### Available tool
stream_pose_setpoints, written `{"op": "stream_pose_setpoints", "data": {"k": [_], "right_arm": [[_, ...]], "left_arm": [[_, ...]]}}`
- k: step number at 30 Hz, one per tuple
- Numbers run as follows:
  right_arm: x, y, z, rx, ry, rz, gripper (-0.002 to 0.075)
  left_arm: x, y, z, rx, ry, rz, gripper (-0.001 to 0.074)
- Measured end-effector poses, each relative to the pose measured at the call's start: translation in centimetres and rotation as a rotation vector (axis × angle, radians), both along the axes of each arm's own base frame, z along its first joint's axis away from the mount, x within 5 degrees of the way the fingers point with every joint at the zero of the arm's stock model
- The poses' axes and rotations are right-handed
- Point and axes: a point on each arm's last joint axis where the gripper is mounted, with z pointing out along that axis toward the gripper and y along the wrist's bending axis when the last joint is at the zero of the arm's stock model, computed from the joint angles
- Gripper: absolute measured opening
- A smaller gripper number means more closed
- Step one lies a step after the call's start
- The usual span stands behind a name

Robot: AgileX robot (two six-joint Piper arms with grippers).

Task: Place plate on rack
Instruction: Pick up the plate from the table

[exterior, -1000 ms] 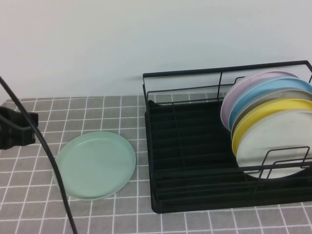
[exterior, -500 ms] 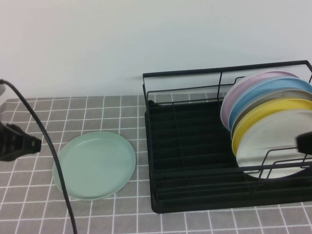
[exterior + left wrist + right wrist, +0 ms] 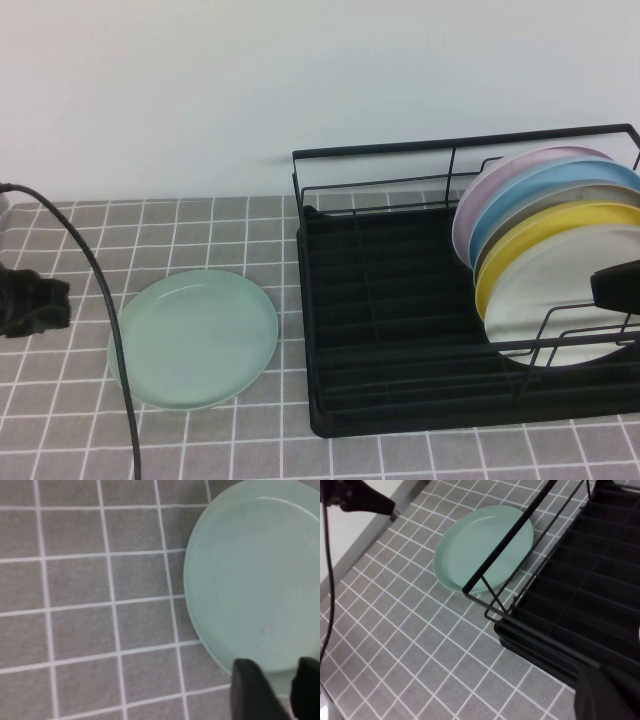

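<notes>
Item: the plate (image 3: 194,338), round, pale mint green, shallow raised rim, lying flat on the grey tiled tabletop (image 3: 200,225) in the lower left of the high view, just beside the rack's near left corner and apart from it. Item: the rack (image 3: 390,330), black wire with slatted tray base, filling the right half of the frame; its left and middle slots stand free, while a row of other plates (image 3: 560,215) in lilac, light blue, grey, yellow and white leans upright at its right end. Item: left gripper (image 3: 276,692), at the far left edge of the high view, level with the plate and a little apart from it; in the left wrist view its two dark fingers (image 3: 250,690) stand parted with a gap between them, hanging over the plate's rim and grasping nothing. Item: right gripper (image 3: 618,290), at the right edge of the high view over the stacked plates, clenched and empty. Step in hand, by my reckoning: the approach to the plate, no grasp made yet. Next move would call for the parted fingers to straddle the rim, one above and one beneath, which a flat-lying plate makes awkward; then lift, tip upright and set between free dividers. Brands, labels, writing: none legible anywhere.
</notes>
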Motion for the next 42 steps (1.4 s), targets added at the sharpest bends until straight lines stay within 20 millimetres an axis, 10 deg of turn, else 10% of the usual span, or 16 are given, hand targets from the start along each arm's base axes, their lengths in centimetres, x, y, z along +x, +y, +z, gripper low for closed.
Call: {"op": "stream_pose_setpoints", "data": {"k": [17,30,42], "right_arm": [[-0.2,0.4,0.3,0.059,0.012,0.021,-0.0001],[-0.3,0.6,0.6,0.096,0.016,0.031,-0.0001],[-0.3,0.6,0.6,0.098,0.017,0.032,-0.0001]], "left_arm": [[7.2,0.4,-6.9,-0.171,0.205,0.037,0.0275],[8.6,0.1,-11.1,-0.263,0.323,0.047,0.0272],[8.6,0.2,-11.2,-0.242,0.318,0.029,0.0007]]}}
